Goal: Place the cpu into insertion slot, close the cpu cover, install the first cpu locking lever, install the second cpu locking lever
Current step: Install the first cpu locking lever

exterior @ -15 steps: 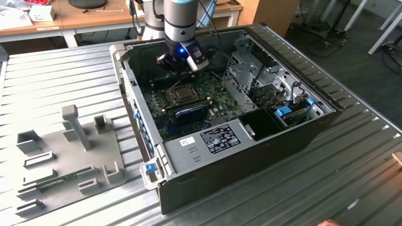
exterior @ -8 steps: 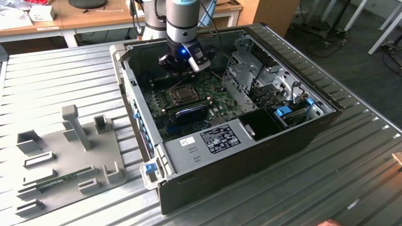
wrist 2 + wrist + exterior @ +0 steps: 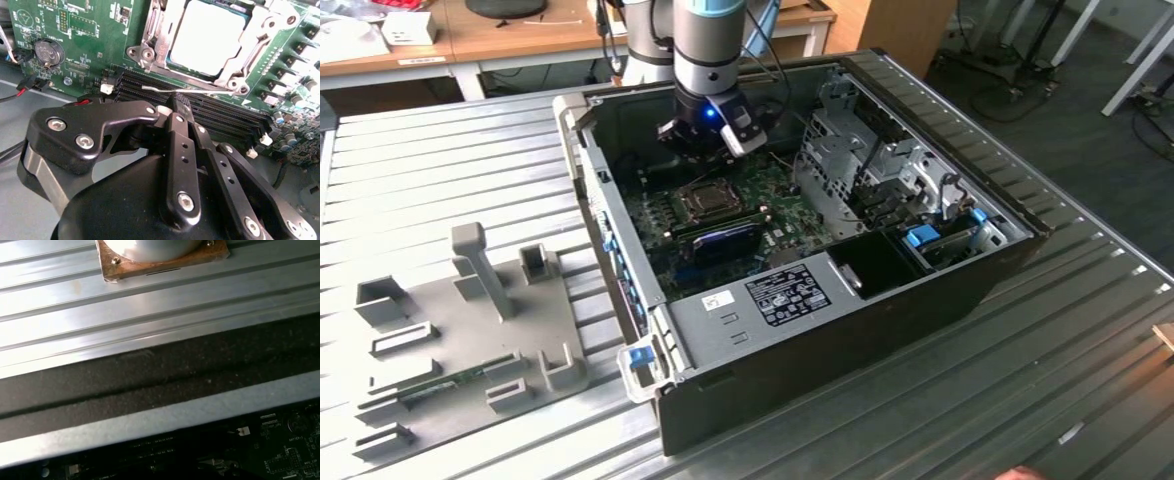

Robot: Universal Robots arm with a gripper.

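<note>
In the exterior view my gripper (image 3: 707, 148) hangs inside the open computer case, just behind the insertion slot (image 3: 708, 200) on the green circuit board (image 3: 781, 215). In the second wrist view the cpu (image 3: 210, 35) lies pale and flat in the insertion slot (image 3: 150, 52), and the silvery cpu cover (image 3: 256, 36) lies down around it. A thin wire locking lever (image 3: 185, 91) runs along the socket's near edge. My gripper (image 3: 175, 102) is shut with nothing between its black fingers (image 3: 181, 150), its tip close beside that lever; whether they touch I cannot tell.
The black case (image 3: 854, 330) lies on a ribbed metal table (image 3: 440, 170) with drive cages (image 3: 881, 160) at the exterior view's right. A grey fixture plate (image 3: 454, 330) with posts sits at the exterior view's left. Black memory slots (image 3: 225, 117) run beside the socket. The first wrist view faces the case wall (image 3: 160, 375).
</note>
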